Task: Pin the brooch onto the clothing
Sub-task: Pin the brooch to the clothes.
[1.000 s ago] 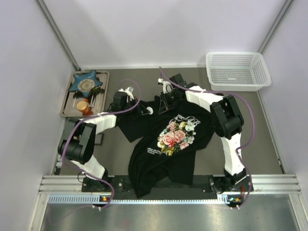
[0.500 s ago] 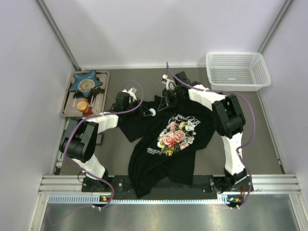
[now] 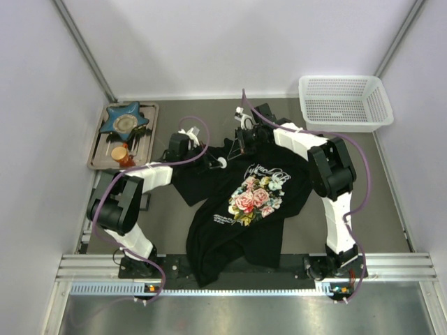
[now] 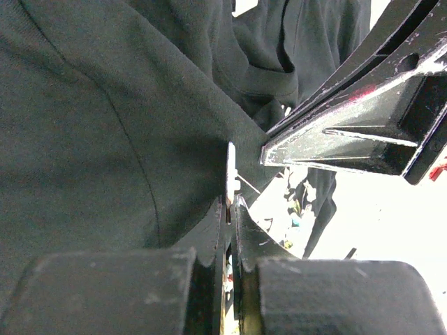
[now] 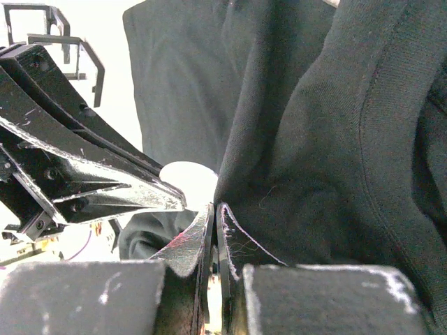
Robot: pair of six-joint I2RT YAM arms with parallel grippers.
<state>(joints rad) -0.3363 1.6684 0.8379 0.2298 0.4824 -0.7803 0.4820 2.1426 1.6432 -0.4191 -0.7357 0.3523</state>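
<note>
The black T-shirt with the rose print lies crumpled mid-table. My left gripper is shut on the brooch, a small pale round piece, at the shirt's upper edge. In the left wrist view the brooch stands edge-on between the shut jaws, against the dark cloth. My right gripper is shut on a fold of the shirt near the collar and holds it up. In the right wrist view its jaws pinch the cloth edge, with the brooch just left of it.
A metal tray at the back left holds a blue star-shaped dish and a small orange item. A white mesh basket stands at the back right. The two grippers' fingers are nearly touching.
My left gripper has moved a little to the right with the brooch, closer to the held fold. My right gripper has shifted slightly back and right with the cloth.
</note>
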